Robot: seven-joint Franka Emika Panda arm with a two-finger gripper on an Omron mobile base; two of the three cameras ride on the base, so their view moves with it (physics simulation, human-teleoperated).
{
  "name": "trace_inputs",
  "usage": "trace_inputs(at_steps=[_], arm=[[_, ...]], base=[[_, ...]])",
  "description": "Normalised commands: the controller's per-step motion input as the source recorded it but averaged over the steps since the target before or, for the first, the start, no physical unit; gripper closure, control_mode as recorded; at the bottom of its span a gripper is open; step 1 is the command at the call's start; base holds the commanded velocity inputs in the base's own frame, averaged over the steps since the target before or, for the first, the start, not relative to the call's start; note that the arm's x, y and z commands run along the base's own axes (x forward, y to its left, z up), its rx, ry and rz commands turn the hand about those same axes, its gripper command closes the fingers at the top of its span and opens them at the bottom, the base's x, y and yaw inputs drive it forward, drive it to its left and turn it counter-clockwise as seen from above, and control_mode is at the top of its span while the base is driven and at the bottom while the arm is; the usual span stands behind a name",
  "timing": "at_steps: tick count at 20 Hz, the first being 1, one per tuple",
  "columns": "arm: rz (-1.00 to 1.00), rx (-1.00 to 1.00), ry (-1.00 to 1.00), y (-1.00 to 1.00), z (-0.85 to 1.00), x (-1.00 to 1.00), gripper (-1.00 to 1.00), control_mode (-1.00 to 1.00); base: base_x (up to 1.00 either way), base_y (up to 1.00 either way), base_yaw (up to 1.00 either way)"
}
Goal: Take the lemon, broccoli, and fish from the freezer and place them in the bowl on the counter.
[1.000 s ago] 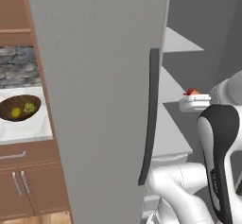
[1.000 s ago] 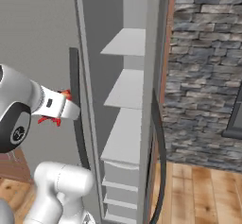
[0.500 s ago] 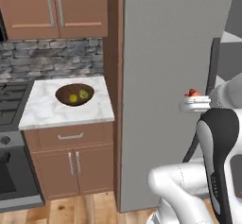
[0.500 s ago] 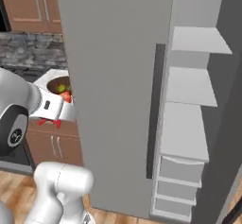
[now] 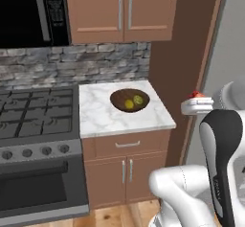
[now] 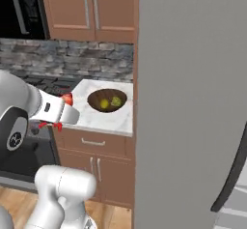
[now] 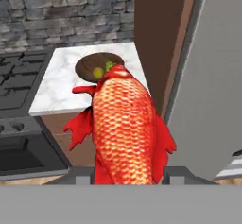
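The two-finger gripper (image 7: 126, 176) is pinched on the red-orange scaly fish (image 7: 125, 124), whose body rises between the two small dark finger tips in the hand view, fins flaring to either side. From the left base view a red bit of the fish (image 5: 195, 95) peeks above the white hand; from the right base view red shows at the top and underside of the hand (image 6: 59, 112).

The fish is held in the air, out in front of the white marble counter with grey veins (image 5: 103, 116) and well apart from the round dark brown wooden bowl (image 5: 129, 100) that sits on it. In the bowl lie the small bright yellow lemon (image 5: 129, 105) and, just beside it, the small bumpy green broccoli floret (image 5: 138, 99) — both also seen in the right base view, lemon (image 6: 104, 104) left of broccoli (image 6: 116, 101).

The tall plain grey freezer (image 6: 193, 102) stands to the right of the counter, its flat door facing the cameras, a dark curved handle (image 6: 233, 177) low at its edge. A black gas stove (image 5: 36, 120) adjoins the counter on the left — reddish-brown wood cabinets (image 5: 122, 10) hang above.
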Motion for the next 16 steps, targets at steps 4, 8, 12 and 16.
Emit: trace_inputs(at_steps=[4, 8, 12, 16], arm=[[0.00, 0.00, 0.00, 0.00, 0.00, 0.00, 1.00, 1.00], [0.00, 0.00, 0.00, 0.00, 0.00, 0.00, 1.00, 1.00], [0.00, 0.00, 0.00, 0.00, 0.00, 0.00, 1.00, 1.00], [0.00, 0.00, 0.00, 0.00, 0.00, 0.00, 1.00, 1.00]], base=[[0.78, 0.65, 0.00], [0.58, 0.06, -0.06], [0.60, -0.01, -0.07], [0.70, 0.00, -0.07]])
